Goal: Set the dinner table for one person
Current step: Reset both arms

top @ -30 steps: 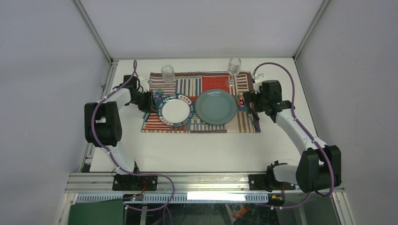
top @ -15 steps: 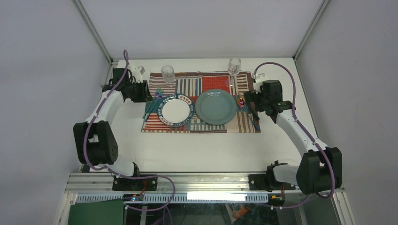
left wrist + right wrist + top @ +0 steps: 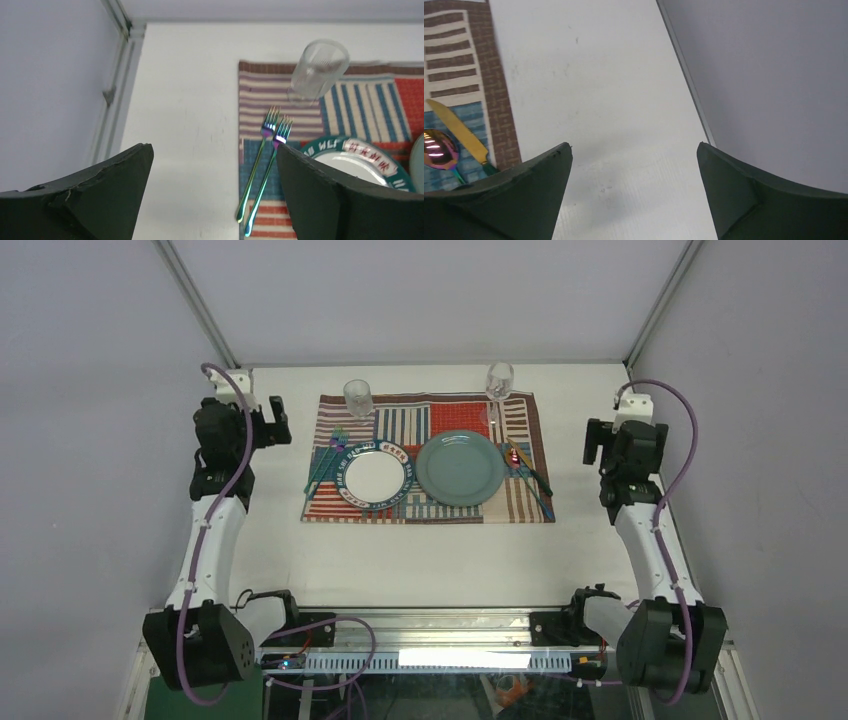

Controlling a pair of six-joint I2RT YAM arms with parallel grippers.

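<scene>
Two grippers over the dinner table, a white worktop: left gripper at its 9 o'clock edge, right gripper at 3, both spread wide, holding nothing. Forks lie at 3 o'clock of the left gripper, long axes roughly 12–6, left arm nearer. Setting looks complete.

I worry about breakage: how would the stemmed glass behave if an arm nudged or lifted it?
The stemmed glass looks top-heavy, a wide bowl on a thin stem, so a sideways push would probably tip it. Clear glass: likely fragile and slippery to grip. Its foot seems on the cloth placemat, which may drag.
</scene>
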